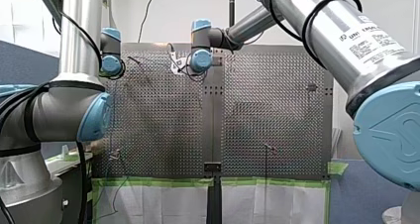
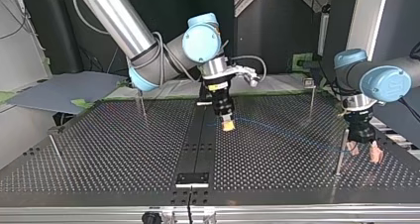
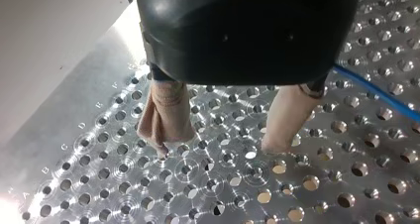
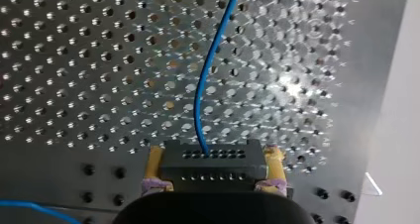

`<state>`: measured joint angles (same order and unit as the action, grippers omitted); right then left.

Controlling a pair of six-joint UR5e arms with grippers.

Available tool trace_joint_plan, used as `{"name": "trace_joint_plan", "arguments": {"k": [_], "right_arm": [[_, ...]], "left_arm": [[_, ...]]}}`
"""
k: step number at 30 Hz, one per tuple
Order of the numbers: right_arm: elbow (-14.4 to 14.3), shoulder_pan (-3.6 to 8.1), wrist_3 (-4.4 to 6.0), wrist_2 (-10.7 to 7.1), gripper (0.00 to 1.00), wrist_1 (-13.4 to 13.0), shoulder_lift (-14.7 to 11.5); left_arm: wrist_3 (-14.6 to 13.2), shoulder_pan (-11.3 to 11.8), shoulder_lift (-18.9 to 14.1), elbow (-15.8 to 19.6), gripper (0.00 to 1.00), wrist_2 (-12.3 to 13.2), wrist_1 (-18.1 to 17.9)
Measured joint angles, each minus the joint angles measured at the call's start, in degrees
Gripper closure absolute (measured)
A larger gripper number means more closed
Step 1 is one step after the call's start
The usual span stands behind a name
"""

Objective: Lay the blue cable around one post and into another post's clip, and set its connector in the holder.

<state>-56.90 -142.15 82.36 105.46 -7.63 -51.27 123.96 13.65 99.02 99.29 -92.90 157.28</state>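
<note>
In the right wrist view you see my right gripper clenched on the black connector. The blue cable leaves it ahead, at 12 o'clock. In the top view the cable runs from that gripper toward 3 o'clock, to a post beside my left gripper. In the left wrist view its fingers stand released and empty.

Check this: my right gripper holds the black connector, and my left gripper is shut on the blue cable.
Wrong about my left gripper: it is open and holds nothing. The left wrist view shows its fingers apart over the perforated table, the blue cable passing beside it. My right gripper does hold the black connector.
</note>
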Motion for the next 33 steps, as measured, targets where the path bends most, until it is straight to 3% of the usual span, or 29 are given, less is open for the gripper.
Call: {"name": "trace_joint_plan", "arguments": {"k": [4,10,14,22,29,33], "right_arm": [[-2.1,0.35,0.94,0.34,1.0,-1.7,0.0],[-5.9,1.34,3.31,2.41,1.0,-5.4,0.0],[-8.4,2.16,4.48,4.35,1.0,-7.9,0.0],[-12.8,3.3,5.26,8.08,1.0,-12.3,0.1],[-17.0,3.87,8.1,11.97,1.0,-16.5,0.1],[-19.3,4.41,8.28,14.23,1.0,-18.8,0.2]], "left_arm": [[0.2,0.0,0.0,0.0,0.0,-0.1,0.0],[1.3,0.0,0.0,0.0,0.0,-0.1,0.0],[1.7,0.2,0.1,0.0,0.0,0.0,0.0],[2.6,0.3,0.0,0.0,0.0,0.4,-0.1],[3.1,0.3,0.0,0.0,0.0,0.5,-0.1],[3.2,0.2,0.0,0.0,0.0,0.5,0.0]]}}
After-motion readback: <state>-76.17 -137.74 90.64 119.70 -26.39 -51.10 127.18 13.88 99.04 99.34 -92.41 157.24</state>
